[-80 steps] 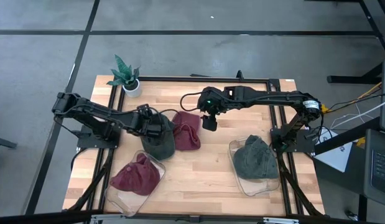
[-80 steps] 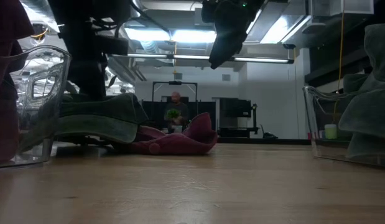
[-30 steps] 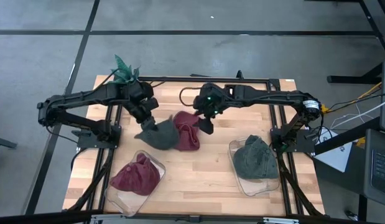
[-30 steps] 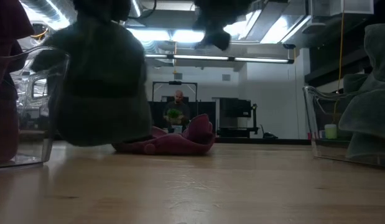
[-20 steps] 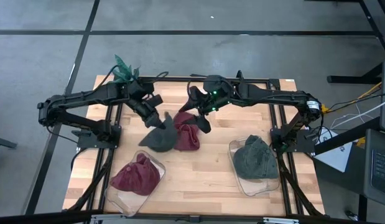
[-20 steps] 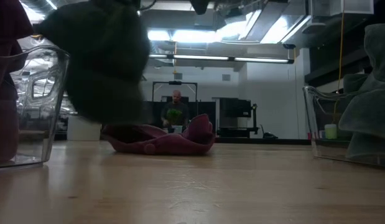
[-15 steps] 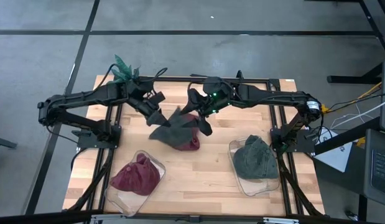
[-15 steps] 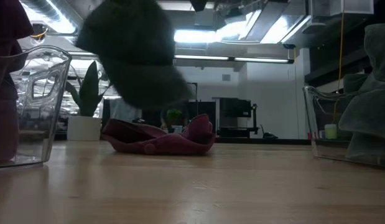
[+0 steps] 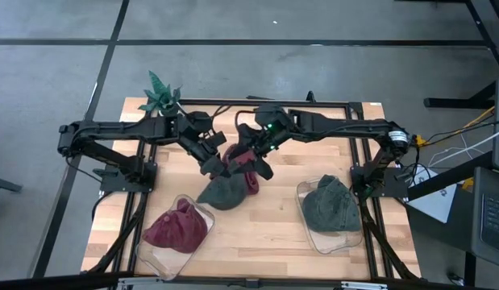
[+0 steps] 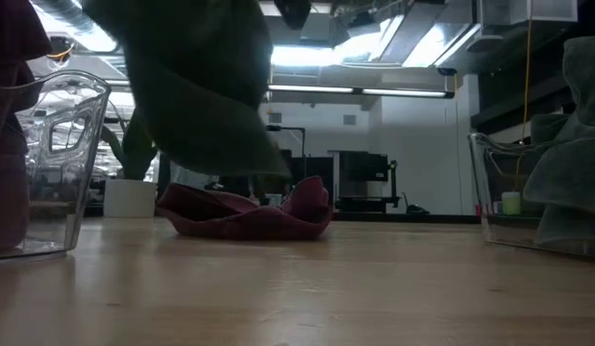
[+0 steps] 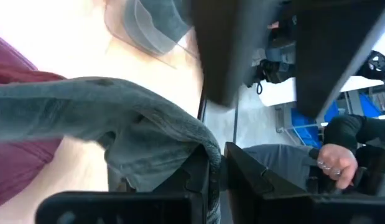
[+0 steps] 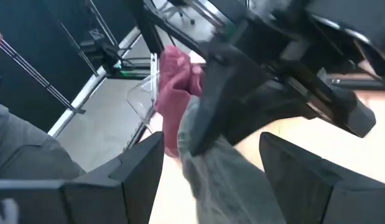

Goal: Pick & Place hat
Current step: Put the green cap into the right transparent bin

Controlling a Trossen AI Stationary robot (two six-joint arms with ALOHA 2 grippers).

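My left gripper (image 9: 213, 163) is shut on a dark green hat (image 9: 225, 192), held above the middle of the table. The hat also shows in the low view (image 10: 196, 91) and the left wrist view (image 11: 117, 118). A maroon hat (image 9: 243, 163) lies crumpled on the table just behind it and shows in the low view (image 10: 249, 213). My right gripper (image 9: 262, 167) hovers open beside the green hat, high above the maroon hat, touching neither. In the right wrist view its fingers (image 12: 142, 171) stand wide apart. My left gripper pinches a folded edge of the green hat (image 11: 203, 144) between its two fingers. The fingers come from the table's left, slanting down. The hat hangs slack below and beyond the fingers, clear of the table (image 10: 210, 154).
A clear bin (image 9: 202, 211) at the near left holds another maroon hat (image 9: 176, 227). A clear bin (image 9: 307, 225) at the near right holds a green hat (image 9: 330, 205). A potted plant (image 9: 162, 95) stands at the far left corner. A person's hand (image 11: 332, 163) shows beyond the table.
My left gripper has carried the green hat up off the table, then toward the table's right and near edges. The hat has swung and now hangs clear over the near side of the maroon hat, which has stayed in place.
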